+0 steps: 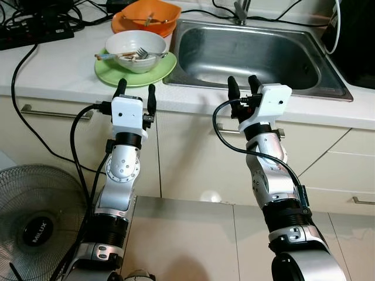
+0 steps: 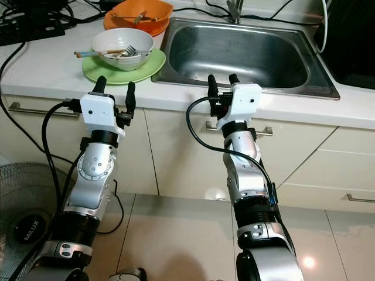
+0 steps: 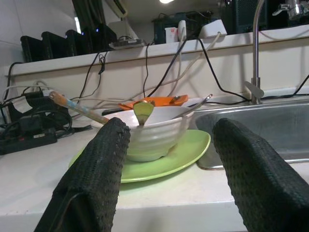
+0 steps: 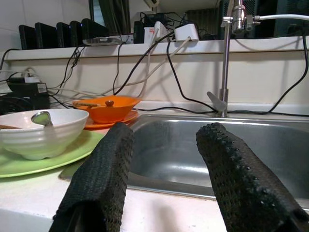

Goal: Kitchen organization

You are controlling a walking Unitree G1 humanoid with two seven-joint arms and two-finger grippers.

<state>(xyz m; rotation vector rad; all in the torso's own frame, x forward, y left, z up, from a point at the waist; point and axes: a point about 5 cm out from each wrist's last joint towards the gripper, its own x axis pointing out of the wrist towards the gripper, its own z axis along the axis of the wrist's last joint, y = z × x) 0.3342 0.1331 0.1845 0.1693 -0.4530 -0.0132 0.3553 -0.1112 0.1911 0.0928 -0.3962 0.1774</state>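
A white bowl [image 1: 136,50] holding a fork and chopsticks rests on a green plate [image 1: 136,71] on the white counter, left of the steel sink [image 1: 252,52]. Behind it an orange bowl [image 1: 146,17] sits on an orange plate. My left gripper [image 1: 135,93] is open at the counter's front edge, just short of the green plate. My right gripper [image 1: 243,86] is open too, at the sink's front rim. In the left wrist view the bowl [image 3: 154,135] lies between the fingers [image 3: 96,179], farther off. Nothing is held.
A faucet [image 4: 224,58] stands behind the sink. Black cables and a power strip [image 1: 35,32] cross the counter's back left. Cabinet doors with metal handles [image 1: 55,111] lie below the counter. A floor fan [image 1: 35,216] stands at lower left on the tiled floor.
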